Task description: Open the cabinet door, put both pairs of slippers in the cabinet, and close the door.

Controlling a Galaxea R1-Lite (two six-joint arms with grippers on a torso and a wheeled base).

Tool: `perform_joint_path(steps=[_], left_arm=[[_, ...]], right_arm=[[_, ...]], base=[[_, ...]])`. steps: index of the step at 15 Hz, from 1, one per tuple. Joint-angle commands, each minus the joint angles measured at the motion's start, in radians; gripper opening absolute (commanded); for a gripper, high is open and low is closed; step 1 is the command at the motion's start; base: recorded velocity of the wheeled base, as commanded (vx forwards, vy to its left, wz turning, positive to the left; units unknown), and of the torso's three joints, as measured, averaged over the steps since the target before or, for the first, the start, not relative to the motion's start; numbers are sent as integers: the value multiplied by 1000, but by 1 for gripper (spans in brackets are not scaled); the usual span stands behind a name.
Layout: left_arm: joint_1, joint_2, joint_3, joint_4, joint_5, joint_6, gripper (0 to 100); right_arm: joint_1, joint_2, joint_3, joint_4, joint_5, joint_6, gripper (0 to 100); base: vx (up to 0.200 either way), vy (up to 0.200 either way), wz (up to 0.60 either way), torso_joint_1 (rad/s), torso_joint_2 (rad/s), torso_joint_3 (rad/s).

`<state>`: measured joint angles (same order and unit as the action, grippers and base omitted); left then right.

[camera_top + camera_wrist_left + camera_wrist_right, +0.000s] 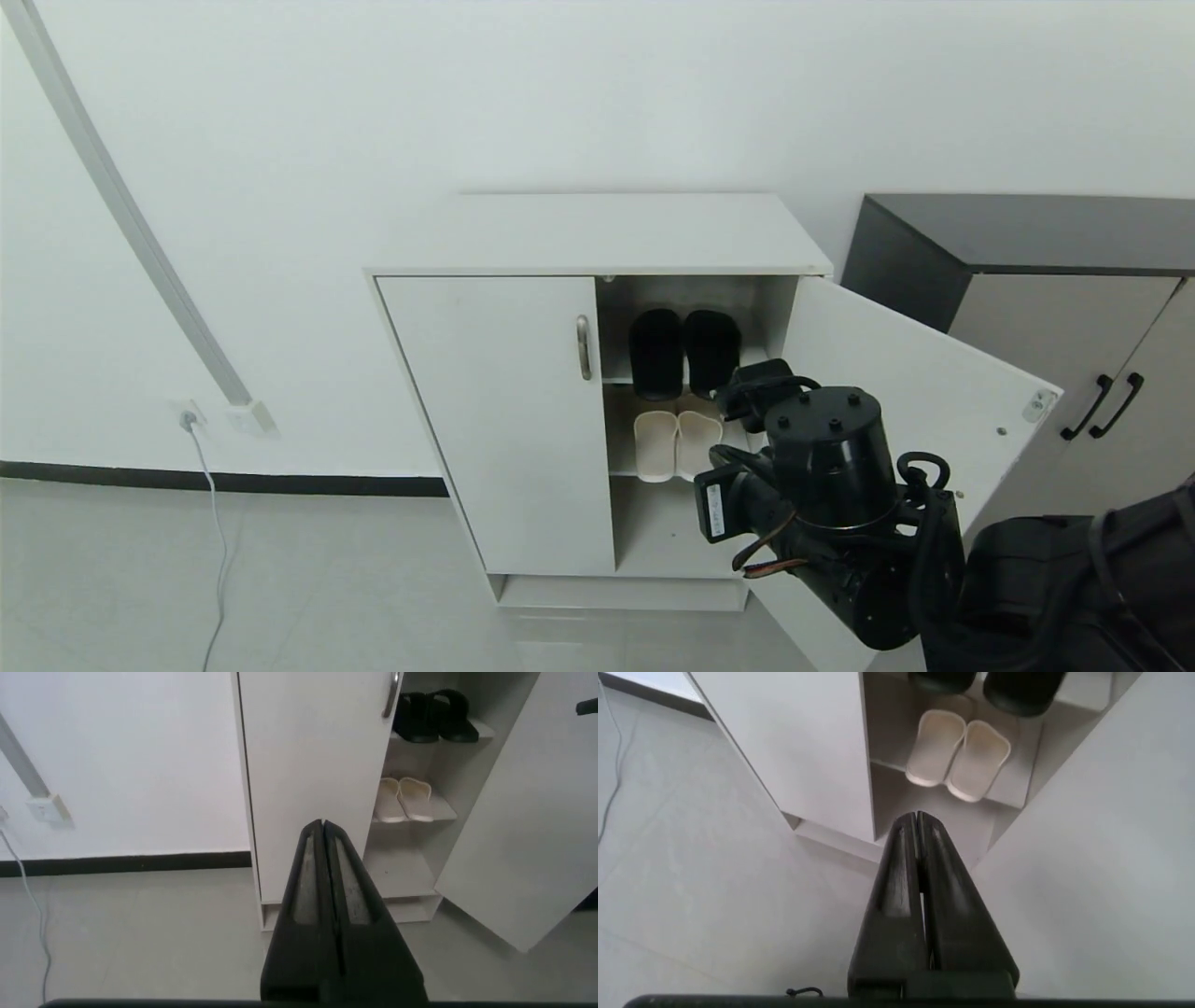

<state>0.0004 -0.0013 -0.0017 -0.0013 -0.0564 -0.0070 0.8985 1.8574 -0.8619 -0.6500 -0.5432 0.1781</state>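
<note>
Both pairs are already shelved inside the cabinet [607, 233], black slippers [684, 353] above white slippers [677, 444], so only the open right door [896, 392] remains. It could be slammed or missed if pushed glancingly by the right end effector [919, 821], which is closed tight and empty like the left end effector [323, 826]. The door's handle is hidden, as is any arm contact.
</note>
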Motion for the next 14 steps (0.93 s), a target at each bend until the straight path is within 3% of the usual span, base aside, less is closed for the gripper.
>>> perform_joint_path(steps=[1,14], left_arm=[[1,1,0,0,0,-1,0],[1,1,0,0,0,1,0]], right_arm=[[0,0,0,0,0,0,0],[-7,-1,0,0,0,0,0]], base=[[0,0,0,193,-505,-320],[0,0,0,233,-556,-325]])
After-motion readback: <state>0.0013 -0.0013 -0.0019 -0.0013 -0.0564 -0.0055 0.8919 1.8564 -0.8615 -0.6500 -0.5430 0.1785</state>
